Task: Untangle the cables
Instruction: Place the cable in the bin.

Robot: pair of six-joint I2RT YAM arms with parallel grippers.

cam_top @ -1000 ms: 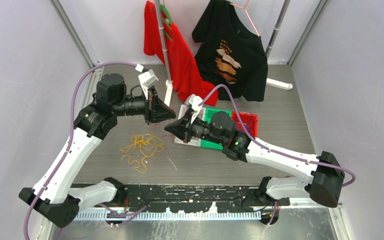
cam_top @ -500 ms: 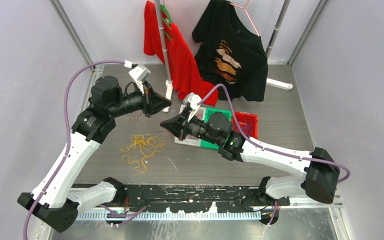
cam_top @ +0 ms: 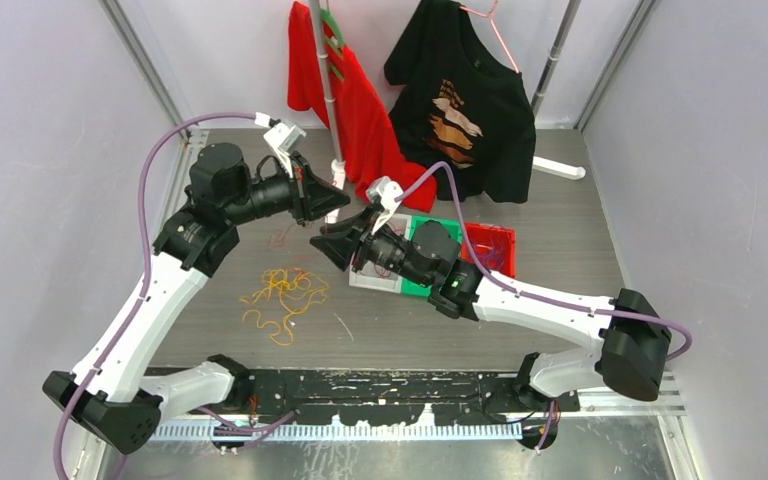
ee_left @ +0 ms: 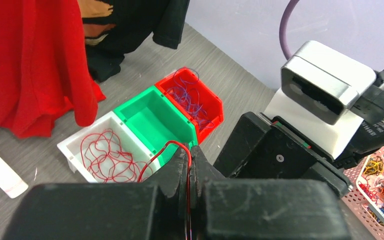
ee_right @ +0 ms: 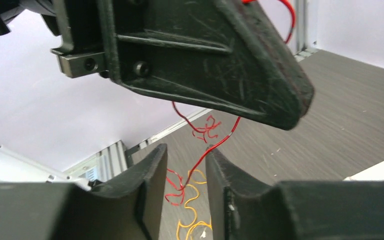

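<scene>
My left gripper [cam_top: 337, 202] is raised above the table and shut on a thin red cable [ee_left: 165, 147], which loops out of its closed tips [ee_left: 190, 151]. The strand [ee_right: 215, 144] hangs down from there to the floor. It runs through the gap of my right gripper [ee_right: 186, 161], which stands open just below and in front of the left one [ee_right: 205, 55]. A loose tangle of yellow cables [cam_top: 282, 293] lies on the table, with a red bit [ee_right: 175, 187] among them. More red cables [ee_left: 102, 155] lie in the white bin [ee_left: 69, 150].
Three bins stand in a row: white, green [ee_left: 155, 117] and red [ee_left: 215, 107], the red one holding purple cables [ee_left: 192, 97]. A red shirt [cam_top: 360, 110] and a black shirt [cam_top: 465, 100] hang on a rack at the back. A pink basket [ee_left: 380, 175] holds mixed cables.
The right gripper's jaws have opened and let go of the red cable, and it has shifted left. The left gripper has lifted toward the back with the cable.
</scene>
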